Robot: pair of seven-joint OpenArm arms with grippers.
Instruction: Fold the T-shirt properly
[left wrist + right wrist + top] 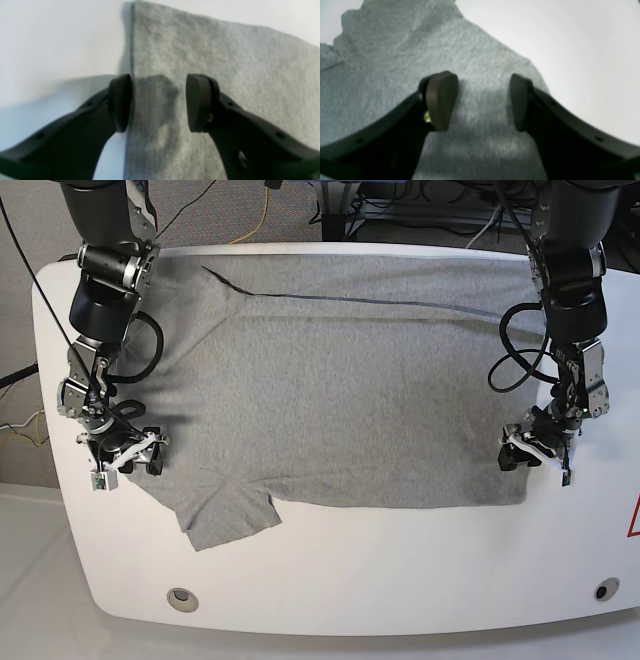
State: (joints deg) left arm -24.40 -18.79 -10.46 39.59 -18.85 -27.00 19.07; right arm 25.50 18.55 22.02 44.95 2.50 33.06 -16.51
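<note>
The heather-grey T-shirt point(340, 390) lies spread flat across the white table point(400, 580), one short sleeve point(225, 520) pointing toward the front left. In the base view my left gripper point(535, 448) sits at the shirt's right edge. Its wrist view shows the gripper point(158, 102) open, straddling the fabric's edge point(131, 50), one finger over bare table and the other over the shirt point(225, 62). My right gripper point(125, 455) is low at the shirt's left edge. In its wrist view the gripper point(483, 102) stands open over the cloth point(382, 62), holding nothing.
A dark crease line point(350, 300) runs across the shirt's far part. Two round holes point(181, 598) point(601, 590) sit near the table's front edge. Cables point(265, 205) lie on the floor behind the table. A red-and-white marking point(633, 520) shows at the right border.
</note>
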